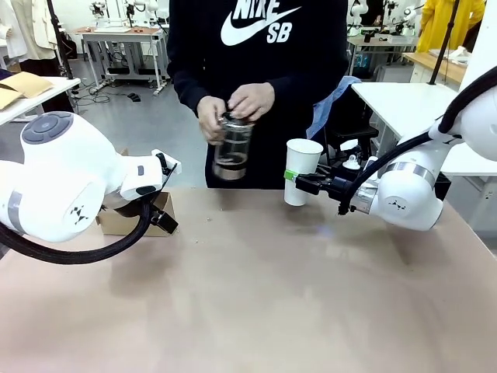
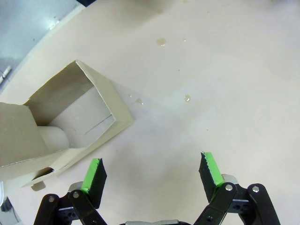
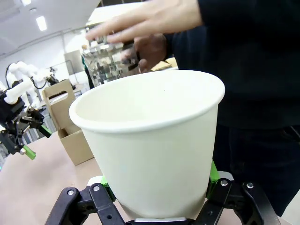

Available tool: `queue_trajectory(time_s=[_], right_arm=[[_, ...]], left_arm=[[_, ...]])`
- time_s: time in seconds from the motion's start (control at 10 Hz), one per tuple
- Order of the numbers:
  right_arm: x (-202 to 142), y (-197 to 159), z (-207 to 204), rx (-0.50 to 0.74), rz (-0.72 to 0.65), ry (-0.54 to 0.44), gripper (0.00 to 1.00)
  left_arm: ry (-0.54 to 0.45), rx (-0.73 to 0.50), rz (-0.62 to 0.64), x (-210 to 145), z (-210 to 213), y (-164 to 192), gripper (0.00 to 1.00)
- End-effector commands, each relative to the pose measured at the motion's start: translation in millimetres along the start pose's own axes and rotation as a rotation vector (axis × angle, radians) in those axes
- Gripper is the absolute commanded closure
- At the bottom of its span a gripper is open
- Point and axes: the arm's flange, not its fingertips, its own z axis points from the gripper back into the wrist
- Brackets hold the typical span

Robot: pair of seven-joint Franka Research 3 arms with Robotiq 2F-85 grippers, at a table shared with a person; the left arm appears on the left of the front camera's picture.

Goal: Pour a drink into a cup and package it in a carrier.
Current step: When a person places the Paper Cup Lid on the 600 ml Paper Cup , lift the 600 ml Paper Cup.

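Two hands hold the glass pitcher (image 1: 231, 151) over the far side of the table (image 1: 272, 295). One hand of the person (image 1: 252, 99) sits on its top, and the other hand (image 1: 210, 118) is on its side. You cannot tell from here how much is inside it.

Your right gripper (image 1: 299, 183) is clamped on the cup (image 1: 303, 159). Its green pads press on both sides, low down. The cup is white, stands upright and has no lid on it. It is just beside the pitcher, on your right of it. You cannot tell if the cup's bottom touches the table.

Your left gripper (image 2: 152, 171) has its fingers wide apart, with nothing between them. It hangs over bare table, just beside the carrier (image 2: 70, 117).

That brown carrier sits on the table on your left, partly hidden under your left arm in the front view. Its pockets are open at the top.

Some small wet drops (image 2: 161, 42) lie on the table past the carrier.
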Motion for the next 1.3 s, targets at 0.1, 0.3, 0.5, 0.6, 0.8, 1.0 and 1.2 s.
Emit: queue_trajectory(time_s=[0.1, 0.3, 0.5, 0.6, 0.8, 1.0, 1.2], right_arm=[[1.5, 1.1, -2.2, 0.003, -0.001, -0.005, 0.19], [1.5, 1.1, -2.2, 0.003, -0.001, -0.005, 0.19], [1.5, 1.1, -2.2, 0.003, -0.001, -0.005, 0.19], [1.5, 1.1, -2.2, 0.003, -0.001, -0.005, 0.19], [1.5, 1.1, -2.2, 0.003, -0.001, -0.005, 0.19], [1.5, 1.1, -2.2, 0.003, -0.001, -0.005, 0.19], [1.5, 1.1, -2.2, 0.003, -0.001, -0.005, 0.19]], left_arm=[[-0.001, -0.001, 0.001, -0.2, 0.4, 0.4, 0.0], [-0.001, -0.001, 0.001, -0.2, 0.4, 0.4, 0.0], [-0.001, -0.001, 0.001, -0.2, 0.4, 0.4, 0.0], [-0.001, -0.001, 0.001, -0.2, 0.4, 0.4, 0.0], [-0.001, -0.001, 0.001, -0.2, 0.4, 0.4, 0.0], [-0.001, -0.001, 0.001, -0.2, 0.4, 0.4, 0.0], [-0.001, -0.001, 0.001, -0.2, 0.4, 0.4, 0.0]])
